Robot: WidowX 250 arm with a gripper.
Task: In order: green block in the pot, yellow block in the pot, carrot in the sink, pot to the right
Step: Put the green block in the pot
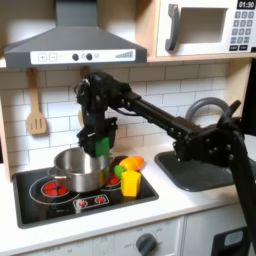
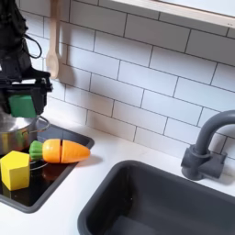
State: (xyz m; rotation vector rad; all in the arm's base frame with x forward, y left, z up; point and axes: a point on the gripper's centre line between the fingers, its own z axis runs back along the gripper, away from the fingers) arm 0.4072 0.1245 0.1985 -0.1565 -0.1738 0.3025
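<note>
You see soft, even indoor light in both exterior views, coarse and slightly blurred throughout. Glare streaks the pot (image 1: 80, 168) and glossy wall tiles (image 2: 147, 83); the sink (image 2: 138, 207) basin stays dim.

The black arm reaches from its base at the first exterior view's right, up and across to the left, wrist bent straight down. The gripper (image 1: 96, 150) (image 2: 25, 108) points downward, its fingers closed on something green.
</note>
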